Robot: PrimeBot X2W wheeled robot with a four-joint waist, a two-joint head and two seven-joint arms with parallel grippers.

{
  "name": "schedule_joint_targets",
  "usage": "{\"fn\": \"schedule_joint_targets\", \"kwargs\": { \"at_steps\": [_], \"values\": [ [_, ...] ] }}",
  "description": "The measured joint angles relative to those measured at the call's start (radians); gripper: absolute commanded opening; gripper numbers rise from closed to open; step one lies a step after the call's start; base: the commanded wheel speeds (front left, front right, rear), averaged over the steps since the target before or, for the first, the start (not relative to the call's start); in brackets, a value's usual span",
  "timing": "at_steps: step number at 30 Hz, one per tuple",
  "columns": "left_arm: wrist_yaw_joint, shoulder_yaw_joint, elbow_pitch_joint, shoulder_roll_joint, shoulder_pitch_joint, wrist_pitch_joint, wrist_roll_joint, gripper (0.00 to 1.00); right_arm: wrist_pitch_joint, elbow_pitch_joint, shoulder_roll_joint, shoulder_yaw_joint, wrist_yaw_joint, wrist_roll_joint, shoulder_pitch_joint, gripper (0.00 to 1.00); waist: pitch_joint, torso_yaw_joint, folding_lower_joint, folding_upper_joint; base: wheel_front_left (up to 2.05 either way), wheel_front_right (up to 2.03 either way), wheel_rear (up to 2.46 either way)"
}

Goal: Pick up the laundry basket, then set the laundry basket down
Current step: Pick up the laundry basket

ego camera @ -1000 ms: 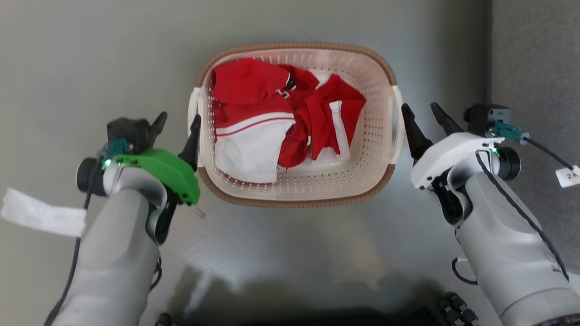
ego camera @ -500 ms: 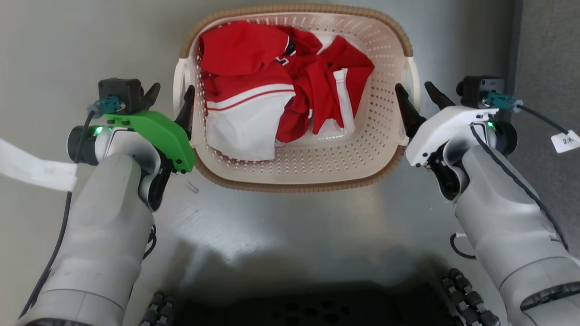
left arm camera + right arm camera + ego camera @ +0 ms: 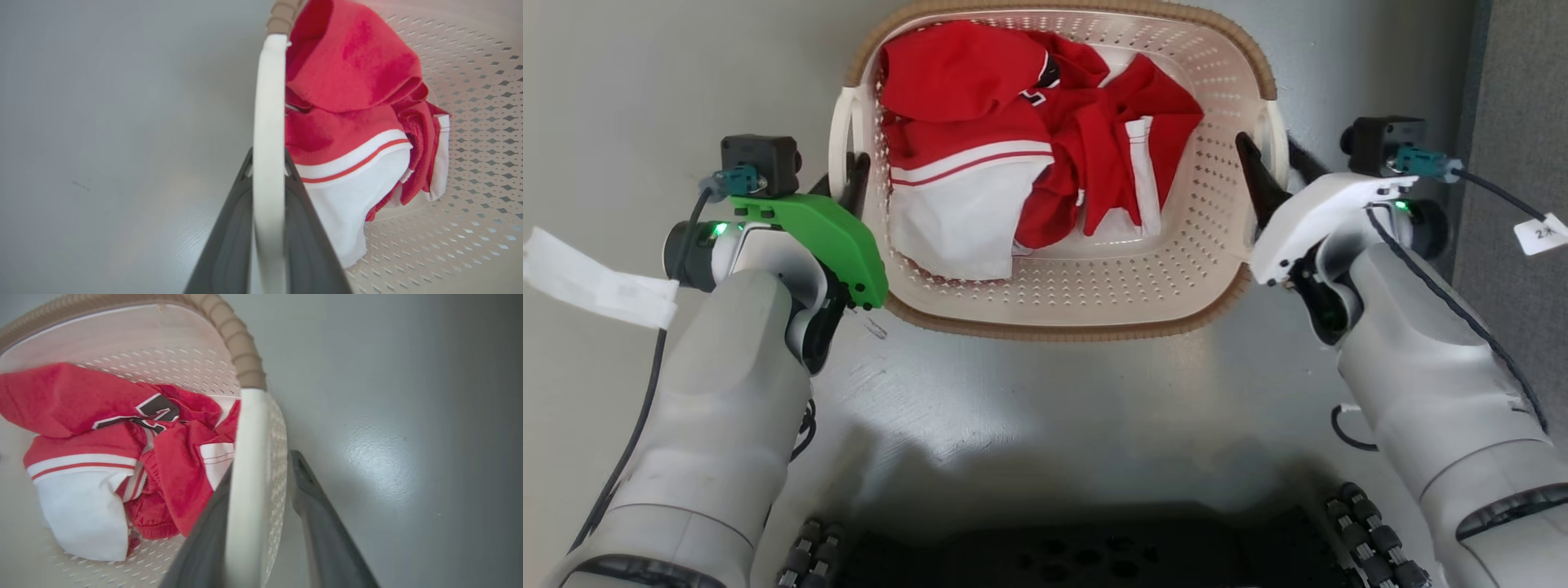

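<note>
Head view: you flank the basket (image 3: 1062,331) on both sides.
Left claw (image 3: 844,171) clamped on left handle (image 3: 838,122); right claw (image 3: 1267,147) straddles right handle (image 3: 1279,131), outer finger clear of it.

— Baskets?
— One basket (image 3: 1062,327).
— Handles?
— Two: left handle (image 3: 838,135), right handle (image 3: 1279,131).
— Hands?
— Two again: left hand (image 3: 844,169), right hand (image 3: 1267,145). Two dark fingers (image 3: 1258,184) apiece, four in all.
— Arms?
— Two: left arm (image 3: 719,425), right arm (image 3: 1437,408).
— Clothes?
— One red-and-white heap (image 3: 980,106); impossible to split into separate pieces, so no firm number.
— Anything more in pairs?
— Two wrist cameras: left camera (image 3: 760,159), right camera (image 3: 1384,139). Two paper tags: left tag (image 3: 596,278), right tag (image 3: 1539,234). Two green lights: left light (image 3: 717,229), right light (image 3: 1401,205).
</note>
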Motion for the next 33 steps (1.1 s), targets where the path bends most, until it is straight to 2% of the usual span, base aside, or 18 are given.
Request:
{"fn": "schedule_joint_targets", "kwargs": {
  "at_steps": [2, 15, 22, 33],
  "values": [
    [0.0, -0.012, 0.006, -0.002, -0.005, 0.0, -0.009, 0.0, -0.005, 0.005, 0.012, 0.012, 0.009, 0.007, -0.003, 0.0, -0.003, 0.001, 0.0, 0.0, 0.0, 0.0, 0.0],
    [0.0, -0.058, 0.073, -0.016, -0.004, -0.019, -0.08, 0.0, -0.023, 0.059, 0.012, 0.057, 0.007, 0.06, -0.009, 0.0, -0.076, 0.0, 0.0, 0.0, 0.0, 0.0, 0.0],
    [0.0, -0.088, 0.109, -0.022, 0.019, -0.017, -0.118, 0.0, -0.024, 0.086, 0.012, 0.099, 0.008, 0.097, 0.005, 0.0, -0.152, -0.004, 0.0, 0.0, 0.0, 0.0, 0.0],
    [0.0, -0.108, 0.151, -0.023, 0.084, 0.013, -0.184, 0.0, 0.046, 0.084, 0.009, 0.193, 0.008, 0.202, 0.051, 0.0, -0.299, -0.014, -0.0001, 0.0, 0.0, 0.0, 0.0]
  ]
}}
